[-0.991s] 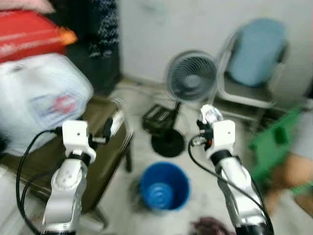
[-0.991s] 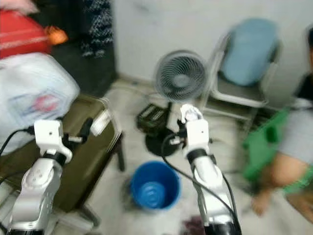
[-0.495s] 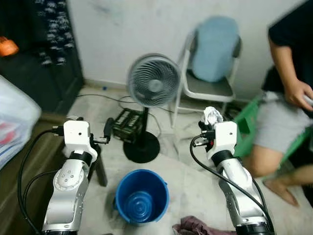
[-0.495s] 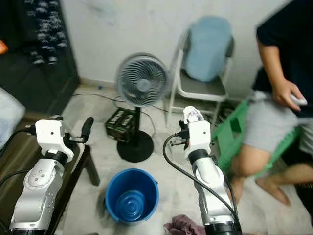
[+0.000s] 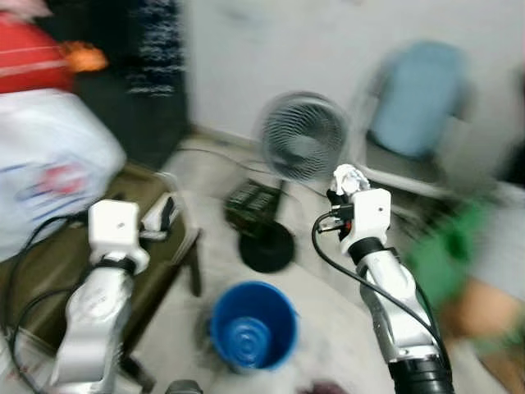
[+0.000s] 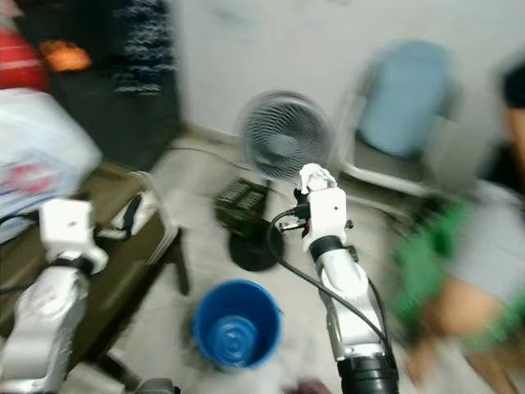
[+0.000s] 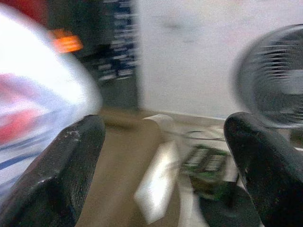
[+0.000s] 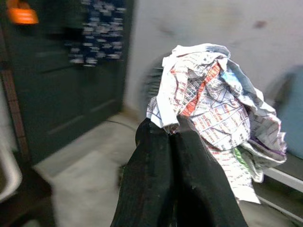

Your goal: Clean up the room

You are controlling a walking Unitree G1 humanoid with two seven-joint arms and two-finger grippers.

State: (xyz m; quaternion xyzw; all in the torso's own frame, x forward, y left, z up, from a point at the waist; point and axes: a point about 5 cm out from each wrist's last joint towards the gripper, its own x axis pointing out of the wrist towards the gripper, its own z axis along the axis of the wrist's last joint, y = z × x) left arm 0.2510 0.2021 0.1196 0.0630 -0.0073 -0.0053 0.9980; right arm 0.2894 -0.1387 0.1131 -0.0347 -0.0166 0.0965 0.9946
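Note:
My right gripper [image 8: 171,135] is shut on a crumpled ball of printed paper [image 8: 213,109], held up at chest height in front of the standing fan [image 5: 303,138]; the paper [image 5: 348,178] shows white above the right wrist. A blue bucket [image 5: 253,326] stands on the floor below and between my arms. My left gripper [image 7: 165,142] is open with nothing between its fingers [image 7: 61,175], raised over the brown table [image 5: 57,263] at my left. The views are blurred.
A big white bag [image 5: 49,172] and a red bag [image 5: 33,61] lie on the left. A black box [image 5: 256,199] sits by the fan base. A chair with a blue cushion [image 5: 426,98] stands at the wall. A person on a green stool [image 5: 459,254] is at the right.
The camera has swung back to the left, so the table and bags are in view again and the person has slid toward the right edge. Both grippers have shifted sideways and turned a little.

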